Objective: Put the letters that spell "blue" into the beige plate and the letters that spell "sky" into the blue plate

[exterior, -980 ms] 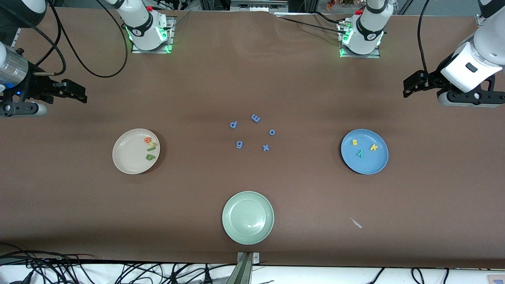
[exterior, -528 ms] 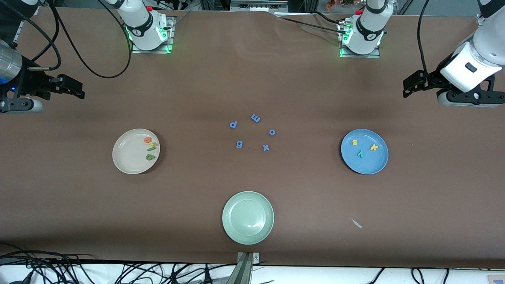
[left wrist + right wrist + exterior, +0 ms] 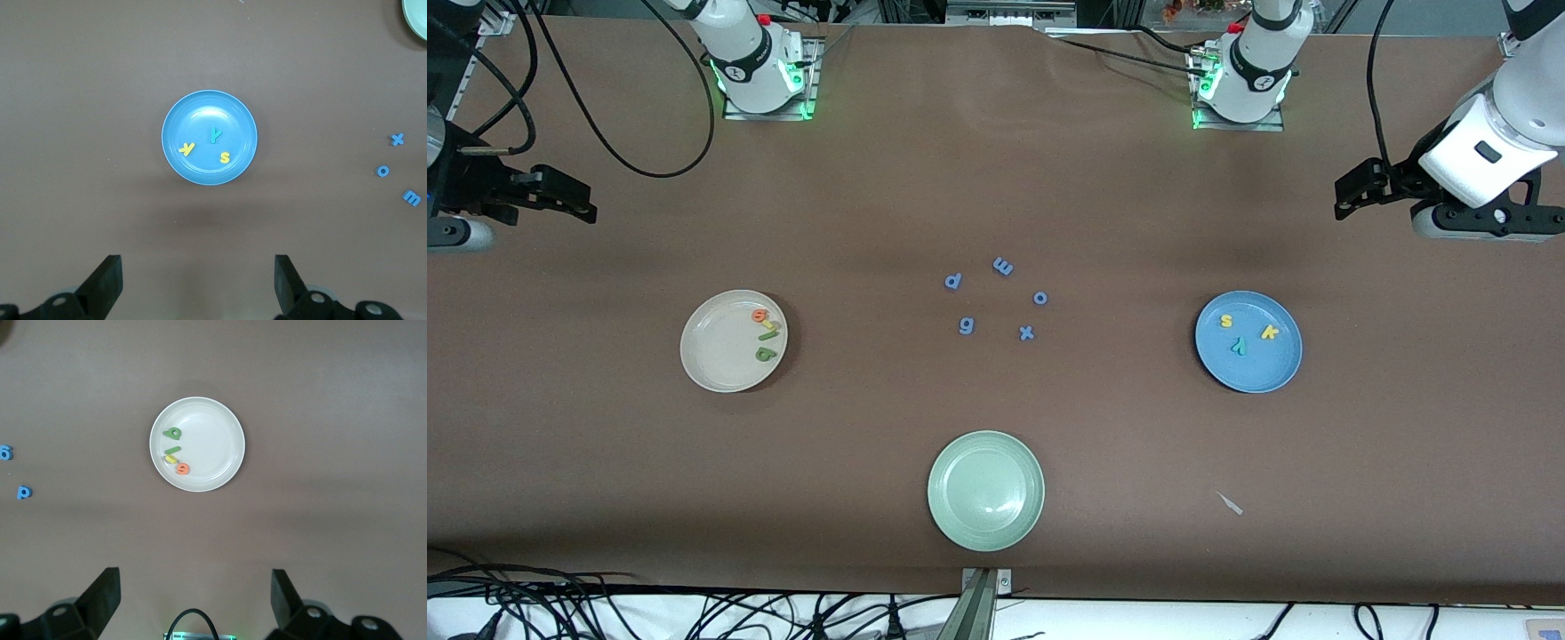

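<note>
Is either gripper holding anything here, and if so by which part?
Nothing is held. The left gripper and right gripper are both open and empty.

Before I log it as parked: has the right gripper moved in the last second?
Yes. The right gripper moved away from the beige plate, toward the table's edge.

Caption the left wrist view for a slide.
Left tool open above the table, looking down on the blue plate holding yellow k, teal y and yellow s.

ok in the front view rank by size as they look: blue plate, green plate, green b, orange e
1. green plate, nearest the camera, so partly perspective
2. blue plate
3. green b and orange e: alike, unranked
</note>
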